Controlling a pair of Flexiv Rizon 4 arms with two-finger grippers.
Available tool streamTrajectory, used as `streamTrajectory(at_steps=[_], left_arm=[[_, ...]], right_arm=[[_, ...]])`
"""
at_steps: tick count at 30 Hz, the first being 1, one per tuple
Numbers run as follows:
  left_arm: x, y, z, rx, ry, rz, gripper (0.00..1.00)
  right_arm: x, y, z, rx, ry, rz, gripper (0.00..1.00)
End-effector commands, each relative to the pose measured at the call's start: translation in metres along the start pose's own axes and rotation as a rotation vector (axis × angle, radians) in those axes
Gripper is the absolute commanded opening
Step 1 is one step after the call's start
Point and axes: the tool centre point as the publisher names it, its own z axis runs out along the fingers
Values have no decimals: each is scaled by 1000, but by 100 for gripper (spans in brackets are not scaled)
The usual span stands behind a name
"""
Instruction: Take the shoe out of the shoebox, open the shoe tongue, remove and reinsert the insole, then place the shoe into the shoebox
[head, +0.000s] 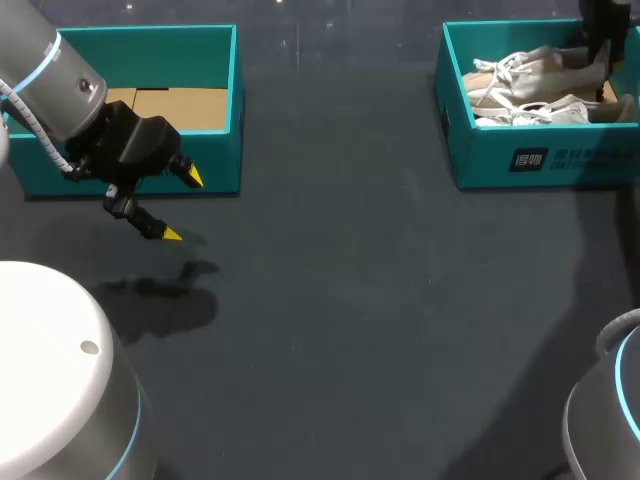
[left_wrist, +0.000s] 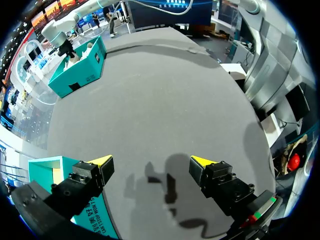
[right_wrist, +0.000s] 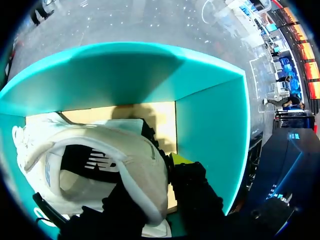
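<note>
The teal shoebox (head: 520, 160) stands at the table's far right, with pale beige lace-up shoes (head: 530, 72) inside. My right arm (head: 603, 25) comes down into its right end. In the right wrist view my right gripper (right_wrist: 161, 165) is shut on the heel collar of a shoe (right_wrist: 125, 155): one finger is inside the opening over the dark insole (right_wrist: 82, 160), and the other, with a yellow tip (right_wrist: 178, 159), is outside. My left gripper (head: 180, 205) hangs open over bare table, in front of the other teal box (head: 215, 170). Its fingers (left_wrist: 102, 162) hold nothing.
The left teal box (left_wrist: 47, 167) has a bare cardboard floor (head: 170, 105) and lies right beside my left gripper. The dark grey table (head: 360, 300) stretches wide between the two boxes. The robot's white base (head: 50, 370) fills the near left corner.
</note>
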Motion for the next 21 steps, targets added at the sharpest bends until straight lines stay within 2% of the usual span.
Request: streamTrajectory(at_steps=[1, 6, 14, 17, 18, 21], left_arm=[[1, 0, 0, -3, -2, 0, 100], [1, 0, 0, -3, -2, 0, 100], [1, 0, 0, -3, -2, 0, 100], [1, 0, 0, -3, -2, 0, 100], [1, 0, 0, -3, -2, 0, 100], [1, 0, 0, -3, -2, 0, 100]], right_arm=[[1, 5, 4, 17, -4, 3, 0], [-2, 4, 7, 28, -7, 0, 0], [5, 2, 10, 37, 17, -15, 0], [5, 2, 10, 38, 23, -13, 9], [5, 1, 10, 38, 25, -12, 17], [3, 1, 10, 38, 28, -9, 21]])
